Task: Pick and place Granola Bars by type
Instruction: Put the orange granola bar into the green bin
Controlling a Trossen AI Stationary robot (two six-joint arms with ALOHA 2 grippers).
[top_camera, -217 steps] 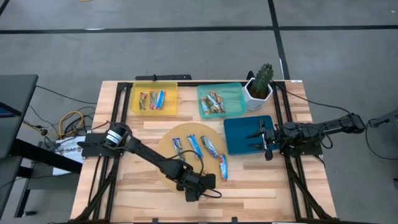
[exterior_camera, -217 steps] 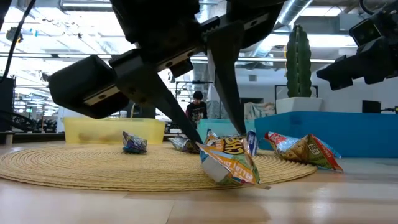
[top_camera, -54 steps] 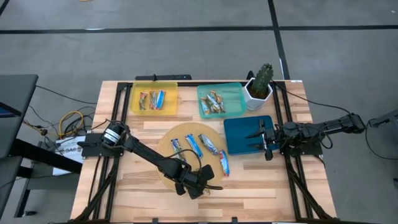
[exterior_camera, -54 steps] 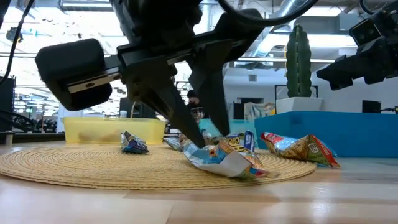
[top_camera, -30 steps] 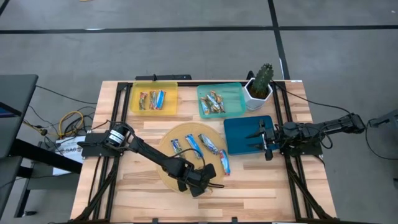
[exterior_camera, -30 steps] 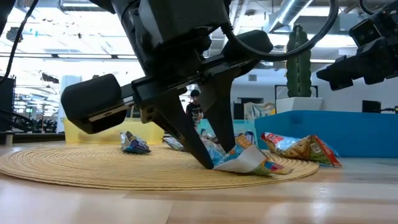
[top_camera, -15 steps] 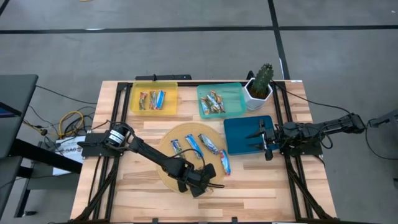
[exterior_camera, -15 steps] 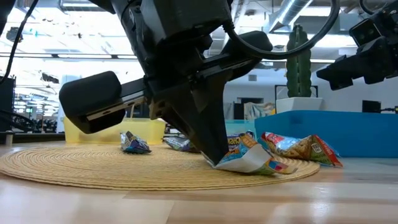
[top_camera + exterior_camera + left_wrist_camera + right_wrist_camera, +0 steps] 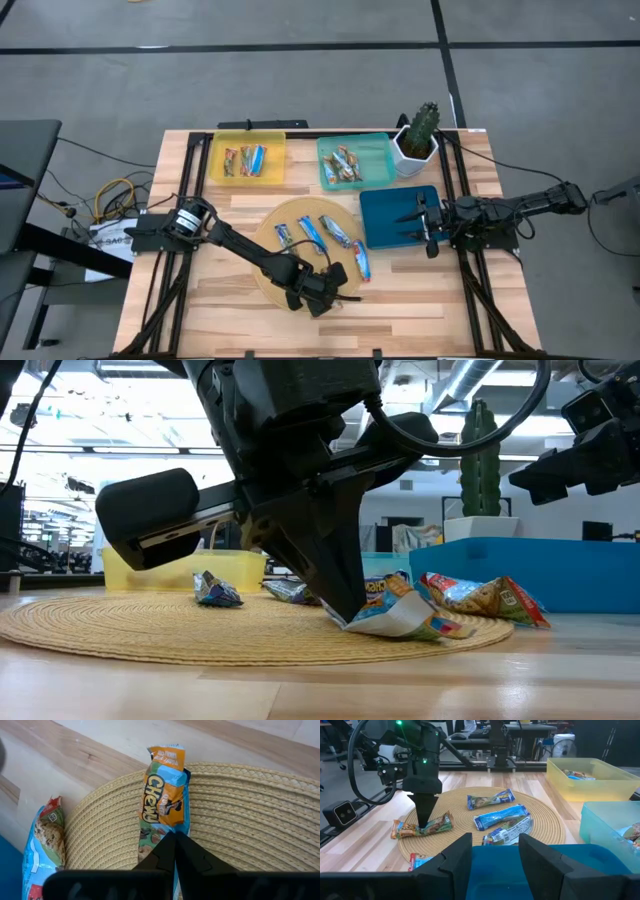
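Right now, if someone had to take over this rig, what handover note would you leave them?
Left gripper: shut on the orange Chewy bar at the woven mat's near edge.
Right gripper: open, waiting over the empty blue tray.
Done: some bars sit in the yellow bin and the teal bin.
Left: lift and bin the gripped bar, then the four blue-wrapped bars on and beside the mat.

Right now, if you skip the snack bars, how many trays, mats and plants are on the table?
Trays: 3 (yellow tray, teal tray, blue tray)
Straw mat: 1
Cactus pot: 1
Total: 5
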